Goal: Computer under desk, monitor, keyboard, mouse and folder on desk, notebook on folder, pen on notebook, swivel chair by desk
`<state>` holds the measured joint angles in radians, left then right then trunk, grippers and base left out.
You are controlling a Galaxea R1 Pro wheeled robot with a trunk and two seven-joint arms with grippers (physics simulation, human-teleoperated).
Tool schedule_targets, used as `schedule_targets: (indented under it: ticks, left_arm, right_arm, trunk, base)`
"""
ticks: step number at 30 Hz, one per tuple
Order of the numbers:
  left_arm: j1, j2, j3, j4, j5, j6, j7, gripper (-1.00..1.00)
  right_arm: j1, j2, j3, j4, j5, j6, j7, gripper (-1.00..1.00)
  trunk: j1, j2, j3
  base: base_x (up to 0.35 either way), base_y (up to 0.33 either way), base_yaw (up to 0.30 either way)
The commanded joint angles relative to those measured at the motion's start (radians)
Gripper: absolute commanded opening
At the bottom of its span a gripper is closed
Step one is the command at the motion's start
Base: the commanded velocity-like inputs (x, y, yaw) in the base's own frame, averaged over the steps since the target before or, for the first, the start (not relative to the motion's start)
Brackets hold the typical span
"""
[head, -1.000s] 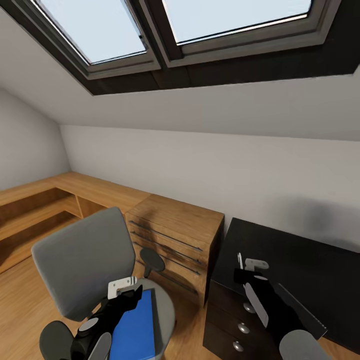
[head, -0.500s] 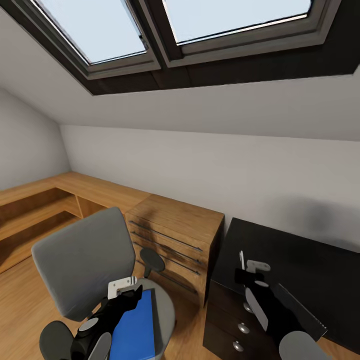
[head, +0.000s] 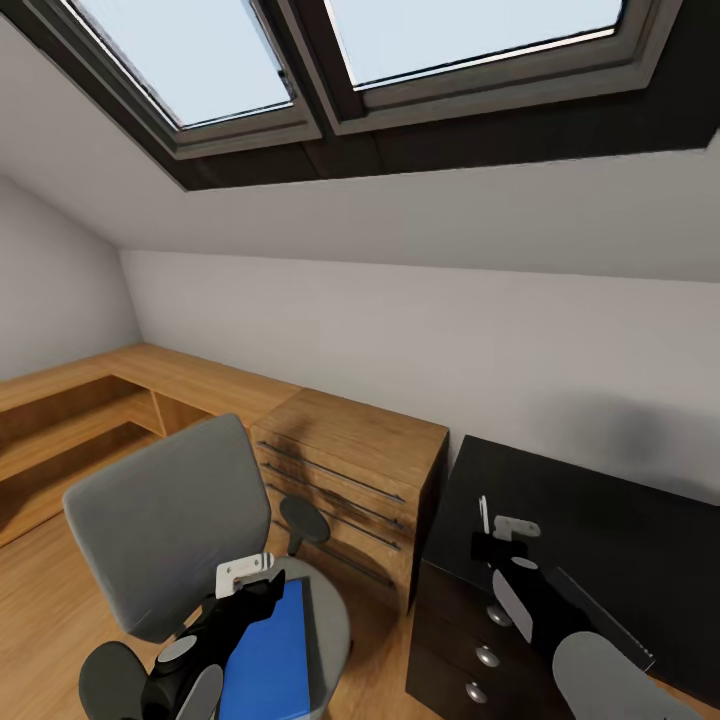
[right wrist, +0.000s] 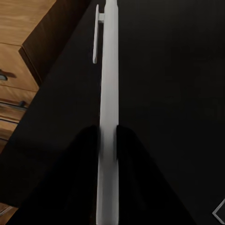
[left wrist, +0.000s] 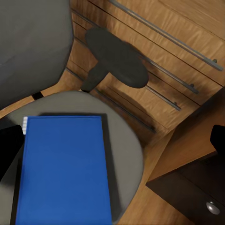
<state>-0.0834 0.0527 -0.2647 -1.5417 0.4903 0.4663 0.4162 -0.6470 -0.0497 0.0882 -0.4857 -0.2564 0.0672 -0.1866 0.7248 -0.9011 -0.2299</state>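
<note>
Sloped white ceiling with two dark-framed skylights [head: 330, 70] overhead, white walls below, wooden floor [head: 40, 610] underneath. Along the wall, a light wooden cabinet [head: 345, 480] with long bar handles, joined to low open wooden shelving [head: 70, 420] running off toward the left corner. Just beside the cabinet, the desk [head: 620, 540], glossy black, its drawer unit with round silver knobs under the near corner. Before the cabinet, the swivel chair [head: 160, 520], grey back and round grey seat, one black armrest standing close to the cabinet drawers, well apart from the desk's long edge. Flat on the seat, the folder [left wrist: 63, 168], bright blue, covering most of the seat's middle, one short edge toward the chair back. Over the folder's far part, the left gripper [head: 250, 585], dark fingers above the blue sheet; gap between them not clear enough to judge, contact with the folder not clear either. Over the desk's corner nearest the cabinet, the right gripper [head: 497, 545], black fingers pressed against both sides of the pen [right wrist: 108, 112], a thin white stick with a clip, held roughly upright above the black top, clip end pointing away from the wrist.
</note>
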Motion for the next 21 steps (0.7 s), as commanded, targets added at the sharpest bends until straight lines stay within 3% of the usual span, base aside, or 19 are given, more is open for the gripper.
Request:
schedule_targets:
  ticks: [1,12,21]
  left_arm:
    - [-0.001,0.001,-0.002,-0.001,0.01,0.001,0.01,1.0]
    - [-0.001,0.001,-0.004,-0.001,0.01,0.0,0.01,1.0]
    - [-0.001,0.001,-0.003,-0.001,0.011,0.002,0.01,1.0]
  right_arm:
    - [-0.003,-0.002,0.008,0.003,-0.009,0.003,-0.007,-1.0]
    - [-0.011,-0.002,0.008,0.023,-0.01,-0.007,-0.005,-1.0]
    - [-0.039,0.001,0.007,0.08,-0.011,0.002,-0.008,-1.0]
  trunk:
    - [0.0,-0.001,-0.001]
    - [0.0,-0.001,-0.001]
    - [0.0,-0.001,-0.001]
  base:
    - [0.0,0.0,0.0]
    - [0.014,0.0,0.0]
    - [0.154,0.0,0.0]
